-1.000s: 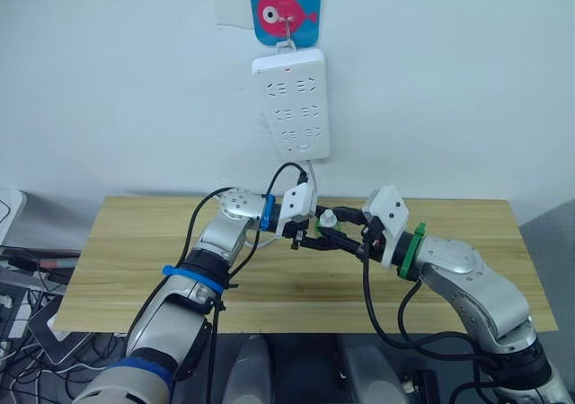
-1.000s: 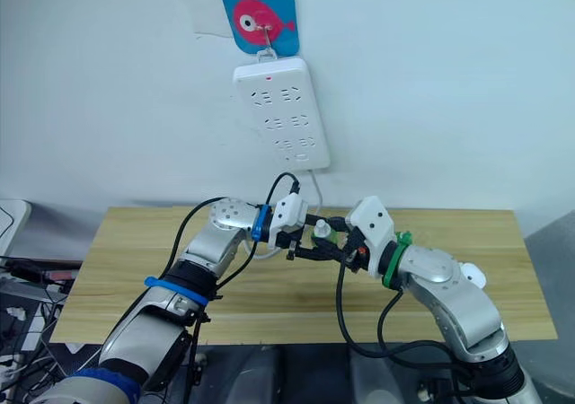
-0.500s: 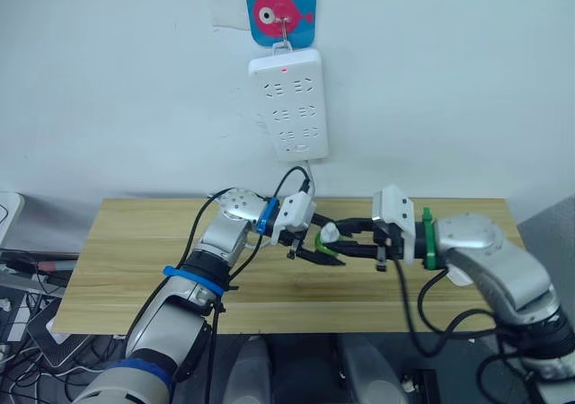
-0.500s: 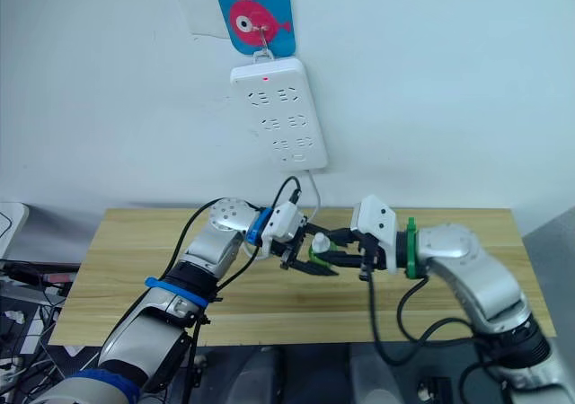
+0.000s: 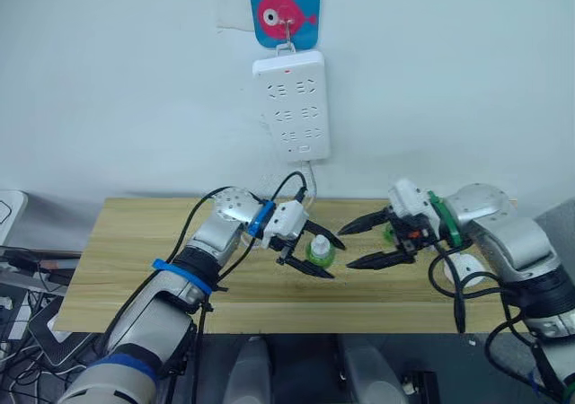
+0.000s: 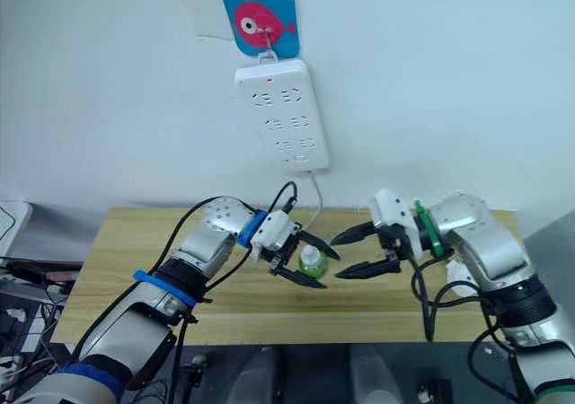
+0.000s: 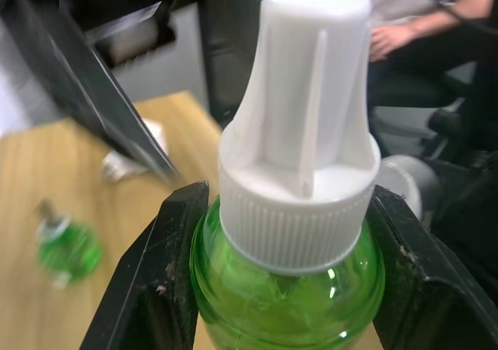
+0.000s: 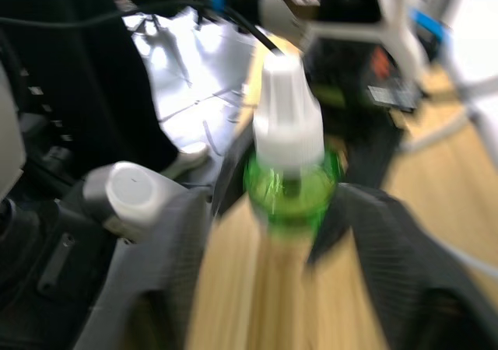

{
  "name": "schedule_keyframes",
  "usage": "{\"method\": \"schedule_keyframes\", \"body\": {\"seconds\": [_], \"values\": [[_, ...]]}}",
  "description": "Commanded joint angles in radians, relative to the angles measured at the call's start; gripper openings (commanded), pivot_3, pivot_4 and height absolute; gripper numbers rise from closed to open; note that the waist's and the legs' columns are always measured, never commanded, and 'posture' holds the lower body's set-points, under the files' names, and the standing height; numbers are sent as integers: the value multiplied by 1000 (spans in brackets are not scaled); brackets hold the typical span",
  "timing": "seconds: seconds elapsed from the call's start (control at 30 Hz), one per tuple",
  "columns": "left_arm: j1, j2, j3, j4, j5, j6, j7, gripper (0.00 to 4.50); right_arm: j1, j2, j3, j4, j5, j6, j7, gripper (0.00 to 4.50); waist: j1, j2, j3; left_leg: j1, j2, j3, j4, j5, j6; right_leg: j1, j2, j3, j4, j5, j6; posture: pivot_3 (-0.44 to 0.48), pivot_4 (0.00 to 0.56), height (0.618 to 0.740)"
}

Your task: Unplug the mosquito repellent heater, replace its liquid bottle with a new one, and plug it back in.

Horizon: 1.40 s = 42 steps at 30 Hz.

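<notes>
Between left hand [image 5: 315,256] fingers, bottle [image 5: 319,250]

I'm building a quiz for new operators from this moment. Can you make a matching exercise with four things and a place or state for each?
Things:
1. left gripper
2. right gripper
3. power strip
4. green bottle

States:
A. hangs on the wall
B. open, apart from the bottle
C. capped in white
D. shut on the bottle

Pairs: 1-D, 2-B, 3-A, 4-C
</notes>
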Motion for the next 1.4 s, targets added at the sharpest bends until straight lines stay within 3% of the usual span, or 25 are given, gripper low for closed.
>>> {"method": "schedule_keyframes", "body": {"seconds": [0.03, 0.1, 0.27, 0.4, 0.57, 0.77, 1.0, 1.03, 1.13, 1.4], "values": [[-8, -32, 52, 6, 19, -4, 5, 2283, 66, -45, -122, -99, 59, 62, -62, 4099, 6, 0, 0, 0, 0, 0, 0, 0, 0, 0, 0, 0, 0, 0, 0, -24, 176, 740], [-5, -51, 77, 19, 38, 6, 42, 2283, 147, -47, -201, -200, 87, 116, -168, 4454, 14, 0, -2, 0, 0, 0, 0, 0, 0, 0, 0, 0, 0, 0, 0, -28, 177, 740], [9, -86, 121, 18, 76, 31, 114, 2283, 331, 85, -266, -522, 73, 252, -565, 4454, 16, -1, -7, 0, -1, 1, 0, 0, 0, 0, 2, 1, 2, 0, 0, -26, 184, 740], [9, -111, 136, 16, 99, 42, 137, 2283, 413, 190, -214, -657, -1, 280, -770, 4454, 16, 0, -10, 1, -1, 1, 1, 0, 0, -1, 2, 2, 6, 0, 0, -30, 184, 740], [-1, -134, 146, 37, 125, 39, 139, 2283, 429, 309, -43, -659, -125, 254, -933, 4454, 15, 1, -18, 1, -1, 1, 1, 0, -1, -1, 3, 2, 5, 0, 0, -46, 173, 740], [-6, -164, 156, 39, 143, 48, 147, 2283, 421, 437, 123, -612, -264, 236, -1077, 4454, 12, 1, -33, 1, -1, 1, 0, 0, -1, -1, 3, 2, 4, 0, 0, -47, 166, 740], [9, -166, 159, 23, 153, 52, 139, 2283, 410, 482, 215, -675, -365, 282, -1164, 4454, 10, 1, -50, 1, -1, 1, -1, 0, -1, -1, 3, 1, 4, -1, 0, -45, 159, 740], [10, -165, 159, 22, 153, 52, 138, 2283, 408, 491, 225, -686, -372, 292, -1174, 4091, 9, 1, -52, 1, -1, 1, -1, 0, -1, -1, 4, 2, 4, -1, -1, -44, 158, 740], [10, -165, 163, 21, 154, 52, 134, 2283, 411, 507, 241, -719, -387, 324, -1192, 3628, 1, 1, -58, 1, -1, 1, -1, 0, 0, -1, 4, 1, 4, -1, -1, -41, 156, 740], [5, -168, 178, 30, 164, 50, 127, 2283, 464, 514, 252, -759, -404, 347, -1188, 3408, -7, 1, -66, 1, -1, 0, -1, 0, 1, -1, 4, 1, 4, -1, -1, -46, 156, 740]]}}
